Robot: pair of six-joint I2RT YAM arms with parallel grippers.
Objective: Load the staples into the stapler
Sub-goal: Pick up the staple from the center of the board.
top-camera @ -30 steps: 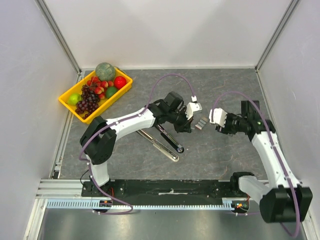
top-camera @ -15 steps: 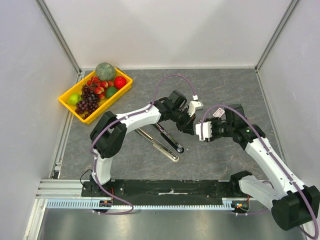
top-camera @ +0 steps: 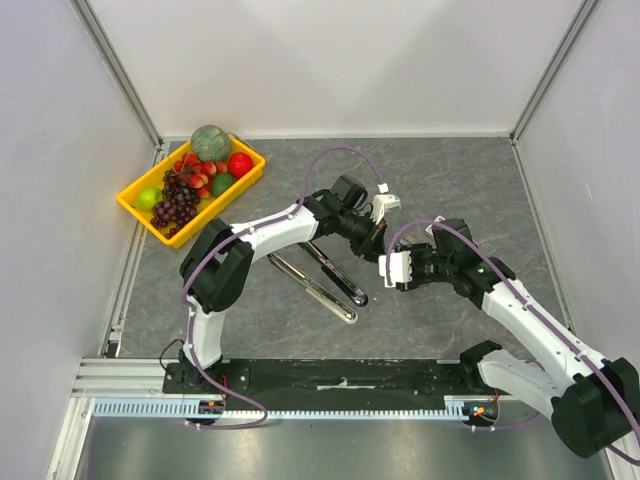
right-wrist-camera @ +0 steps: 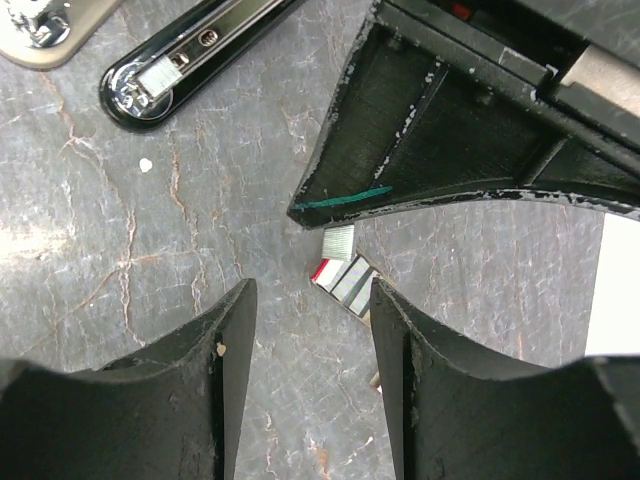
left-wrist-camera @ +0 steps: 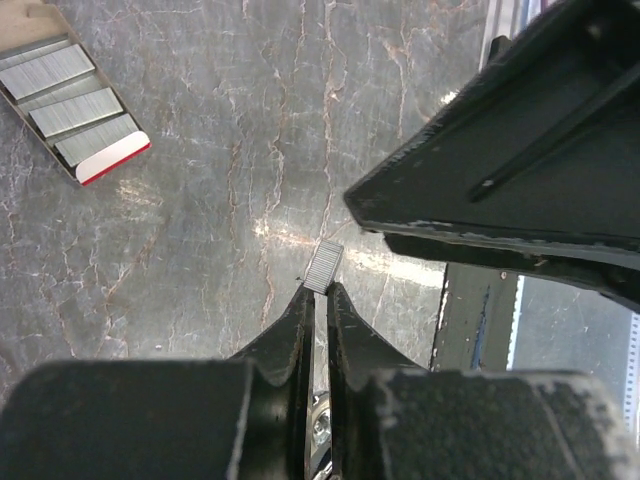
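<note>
On the bench (top-camera: pixel 450 190), find the opened stapler (top-camera: pixel 335 272) just left of both jaws, nearer the left arm, long axis far-left to near-right. Pinching one short strip of staples (left-wrist-camera: pixel 323 268) end-on in the left jaws, aloft beside it. Meeting it with right jaws half-spread, empty.

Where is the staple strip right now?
The staple strip is pinched at the tip of the left gripper, mid-frame in the left wrist view, above the table, with the staple box at upper left.
</note>
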